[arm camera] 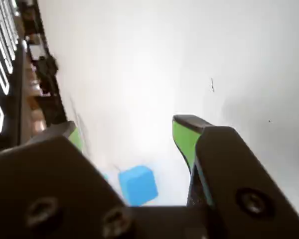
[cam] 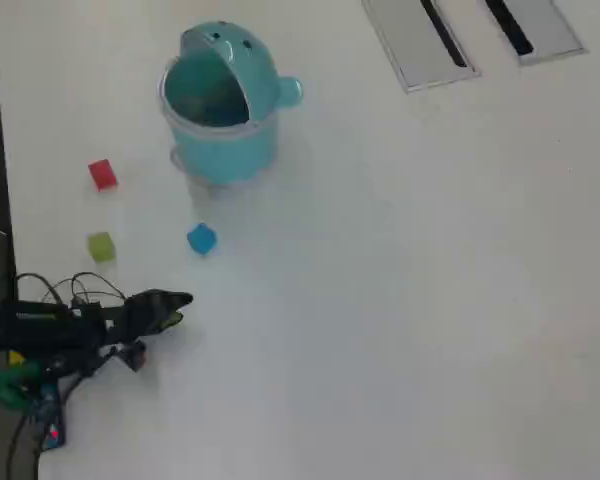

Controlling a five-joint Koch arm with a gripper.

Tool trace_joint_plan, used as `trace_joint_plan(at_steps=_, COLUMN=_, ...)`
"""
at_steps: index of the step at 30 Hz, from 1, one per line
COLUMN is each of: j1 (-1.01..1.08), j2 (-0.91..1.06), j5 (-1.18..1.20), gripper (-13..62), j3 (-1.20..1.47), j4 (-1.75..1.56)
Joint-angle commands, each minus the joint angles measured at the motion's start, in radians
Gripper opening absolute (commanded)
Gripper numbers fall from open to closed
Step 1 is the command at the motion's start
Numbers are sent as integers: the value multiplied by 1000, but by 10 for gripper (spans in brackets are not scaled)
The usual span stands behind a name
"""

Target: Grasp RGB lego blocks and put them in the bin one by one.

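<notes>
the jaws stand apart over the white bench (cam: 400,300) — the blue block (arm camera: 138,184) lies away from them, untouched. no writing is legible on the bin (cam: 220,105).

Overhead view: bin (cam: 220,110) stands upper left on the table (cam: 400,280), w/ three blocks below it & apart from it — one (cam: 102,174) left of the bin, another (cam: 101,247) under that one, the third (cam: 201,239) right of those, nearly straight below the bin. Gripper (cam: 180,302) sits at the left edge, below all the blocks, nearest the third, not touching it. Wrist view: that block (arm camera: 138,185) lies on the table away from the two fingers (arm camera: 185,137).
</notes>
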Motion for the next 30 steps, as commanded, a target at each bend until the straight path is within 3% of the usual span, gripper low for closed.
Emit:
trace_joint_plan(at_steps=1, j1=-3, j2=35, j5=-2, gripper=345, j3=75, j4=-6)
trace_joint_plan(at_steps=18, j1=-8, j2=46, j5=-52, gripper=345, j3=66, j4=-29)
trace_joint_plan(at_steps=30, j1=-89, j2=64, j5=-268, gripper=343, j3=58, j4=-348)
